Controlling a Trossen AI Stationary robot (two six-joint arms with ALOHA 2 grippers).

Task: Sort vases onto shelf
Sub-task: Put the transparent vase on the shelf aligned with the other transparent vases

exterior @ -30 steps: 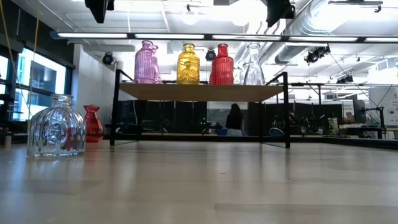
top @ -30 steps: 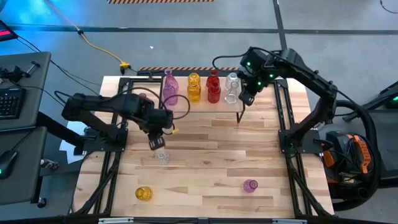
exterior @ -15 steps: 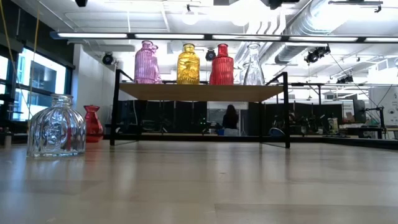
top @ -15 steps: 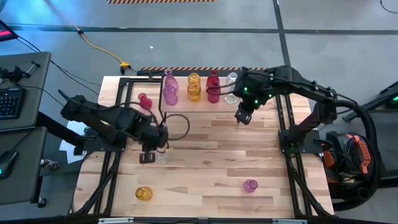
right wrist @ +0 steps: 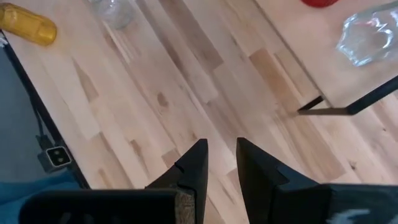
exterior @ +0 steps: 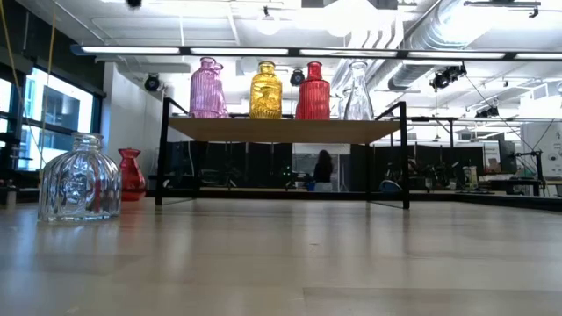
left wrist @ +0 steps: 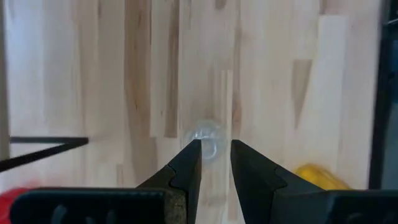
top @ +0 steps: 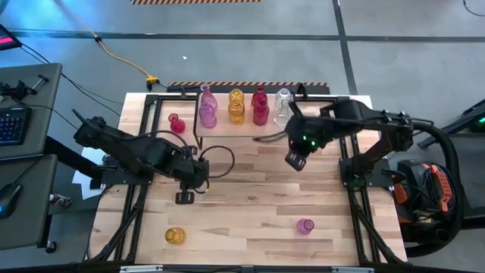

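Note:
Eight vases stand on the shelf point(top: 246, 120) at the table's far edge: two each of pink point(top: 206, 108), yellow point(top: 236, 107), red point(top: 260, 107) and clear point(top: 283, 106). A small red vase point(top: 176, 123) stands on the table left of the shelf. A squat clear vase point(left wrist: 205, 137) stands upright left of the table's middle. My left gripper point(left wrist: 216, 155) hovers above it, pointing down, narrowly open and empty; the vase shows just past its fingertips. My right gripper point(right wrist: 222, 155) hangs over bare table near the shelf's right end, also narrowly open and empty.
A yellow vase point(top: 175, 236) lies near the table's front left, and a pink vase point(top: 305, 226) near the front right. The shelf's black legs point(right wrist: 336, 106) stand on the tabletop. Bare wood lies between the shelf and these vases. A person shows far off in the room behind.
My right gripper has swung from the clear vases on the shelf toward the table's near edge. My left gripper has gone toward the near edge, to above the clear vase on the table, rolling as it went. Neither has changed its gap.

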